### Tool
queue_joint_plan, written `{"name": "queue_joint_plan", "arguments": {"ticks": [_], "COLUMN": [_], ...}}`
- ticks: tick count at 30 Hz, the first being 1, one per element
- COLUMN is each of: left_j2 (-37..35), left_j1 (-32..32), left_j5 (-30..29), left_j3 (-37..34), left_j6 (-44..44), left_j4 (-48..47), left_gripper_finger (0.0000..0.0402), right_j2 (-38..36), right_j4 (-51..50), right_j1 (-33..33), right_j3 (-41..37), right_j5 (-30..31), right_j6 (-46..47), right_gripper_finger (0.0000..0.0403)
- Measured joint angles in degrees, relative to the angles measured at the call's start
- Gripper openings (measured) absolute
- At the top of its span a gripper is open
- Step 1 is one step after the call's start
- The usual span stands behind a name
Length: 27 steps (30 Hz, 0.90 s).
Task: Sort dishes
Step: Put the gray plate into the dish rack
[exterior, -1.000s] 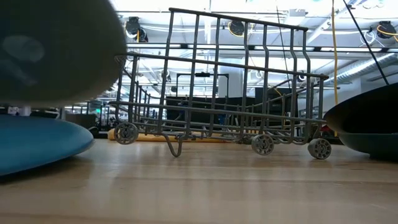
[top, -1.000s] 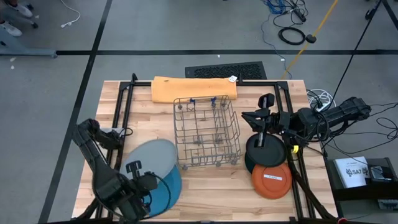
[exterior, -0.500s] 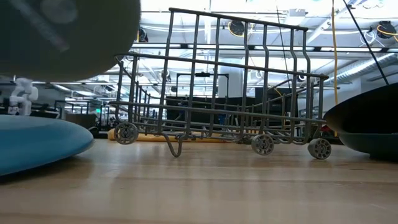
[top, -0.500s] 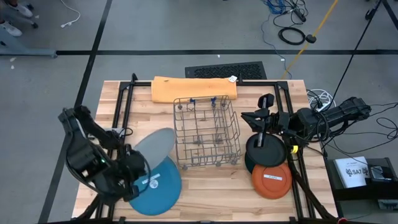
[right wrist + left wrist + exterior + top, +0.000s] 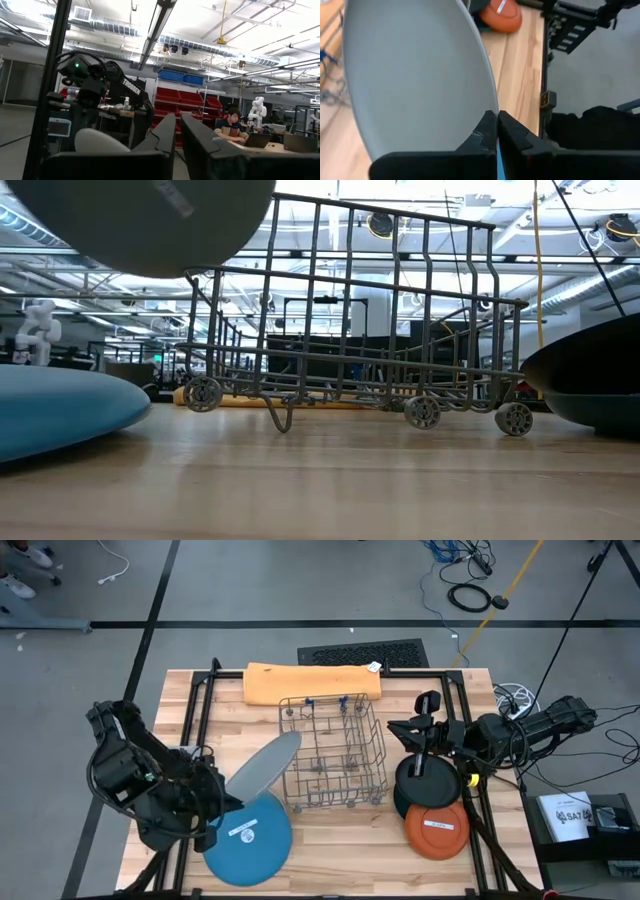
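My left gripper [image 5: 218, 802] is shut on the large grey plate [image 5: 262, 766], which slants in the air between the blue plate [image 5: 248, 838] and the wire rack [image 5: 333, 752]. The blue plate lies flat on the table's near left, a white sticker on it. In the low view the grey plate [image 5: 150, 225] hangs high above the blue plate [image 5: 60, 410]. The small black plate [image 5: 428, 783] and the orange plate [image 5: 437, 828] lie at the right, the black one's edge overlapping the orange one's. My right gripper [image 5: 402, 728] waits above them, shut and holding nothing. My left gripper pinches the grey plate's rim [image 5: 485, 102] between its two fingers [image 5: 512, 131], one on each face. The fingers come from the table's near left, slanting downward. The plate is lifted clear and tilted, its far edge hanging lower, toward the rack.
The wire rack [image 5: 350, 330] stands on small wheels at mid-table. An orange cloth [image 5: 312, 683] lies along the far edge. Black frame rails [image 5: 195, 705] run along both sides of the table. Bare wood shows in front of the rack.
My left gripper has risen and moved a little toward the table's far side, tipping upward, still shut on the grey plate. The plate has come up off the blue plate, tipped from nearly flat to slanting, and its free edge has swung toward the rack.
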Motion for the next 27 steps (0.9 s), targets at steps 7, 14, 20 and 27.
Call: {"name": "queue_joint_plan", "arguments": {"ticks": [7, 14, 20, 27], "left_j2": [-0.73, -0.71, -0.71, -2.49], "left_j1": [1.81, 4.05, 6.28, 11.80], "left_j5": [-3.37, -5.45, -4.95, -0.93], "left_j3": [0.00, -0.02, -0.02, -0.02], "left_j6": [11.54, 26.26, 38.10, 44.03], "left_j4": [5.90, 12.46, 15.95, 16.76], "left_gripper_finger": [0.0000, 0.0000, 0.0000, 0.0000], "right_j2": [0.00, 0.02, 0.00, 0.00], "right_j4": [-0.95, -1.75, -2.21, -2.50], "right_j1": [0.02, 0.00, 0.01, 0.01], "right_j3": [0.00, 0.00, 0.00, 0.00], "right_j5": [0.00, 0.00, 0.00, 0.00], "right_j6": [0.00, 0.02, 0.00, -0.27], "right_gripper_finger": [0.0025, 0.0025, 0.0025, 0.0025]}}
